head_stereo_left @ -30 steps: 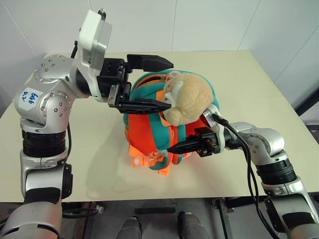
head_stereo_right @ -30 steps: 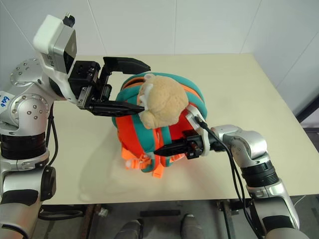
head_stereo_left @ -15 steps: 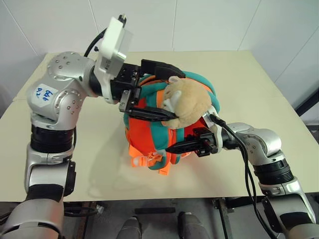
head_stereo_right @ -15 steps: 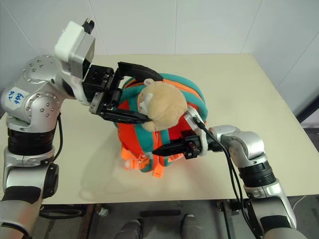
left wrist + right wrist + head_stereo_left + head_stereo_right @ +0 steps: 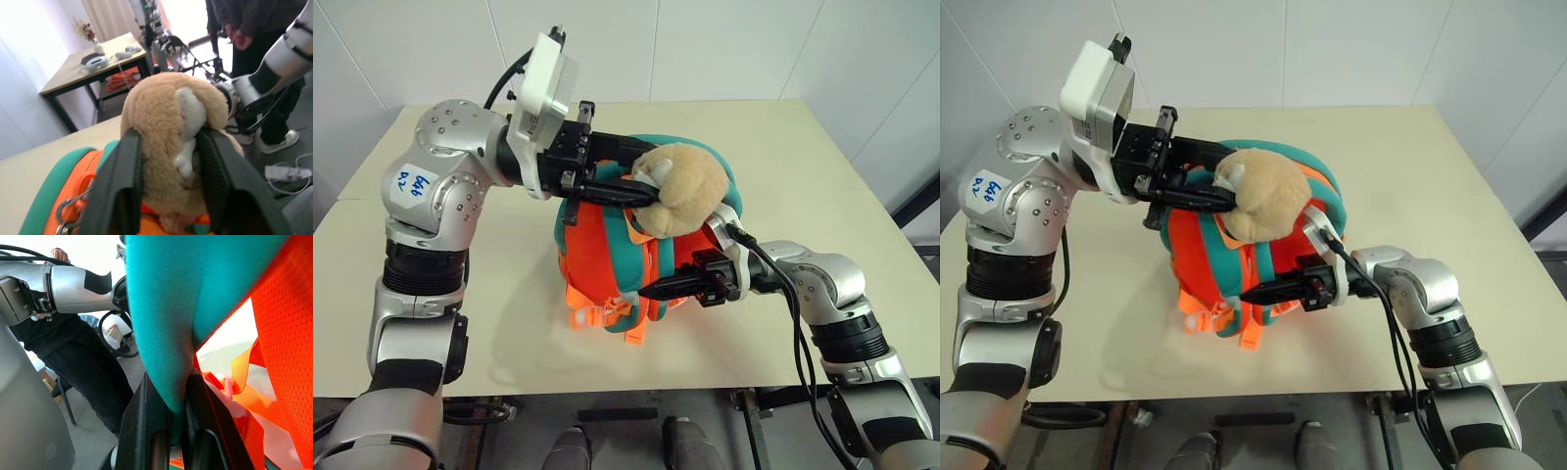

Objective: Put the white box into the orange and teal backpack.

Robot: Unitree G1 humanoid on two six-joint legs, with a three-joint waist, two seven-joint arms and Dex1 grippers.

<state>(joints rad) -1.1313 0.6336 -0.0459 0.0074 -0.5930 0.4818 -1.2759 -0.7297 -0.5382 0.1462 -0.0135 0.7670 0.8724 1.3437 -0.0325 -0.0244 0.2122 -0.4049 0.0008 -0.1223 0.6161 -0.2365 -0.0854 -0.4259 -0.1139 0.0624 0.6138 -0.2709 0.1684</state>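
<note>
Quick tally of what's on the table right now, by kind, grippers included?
Backpack: 1, the orange and teal backpack
Plush toy: 1, the tan plush toy on the backpack
Grippers: 2, left gripper closed on the plush toy, right gripper pinching a teal strap
Total: 4

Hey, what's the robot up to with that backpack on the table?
The robot is working the orange and teal backpack with both arms on the cream table. Its left pincer is closed around the tan plush toy attached near the top of the pack. Its right pincer is shut on a teal strap lower down. The pack stands upright between the two arms. People stand in the background of the wrist views.
</note>
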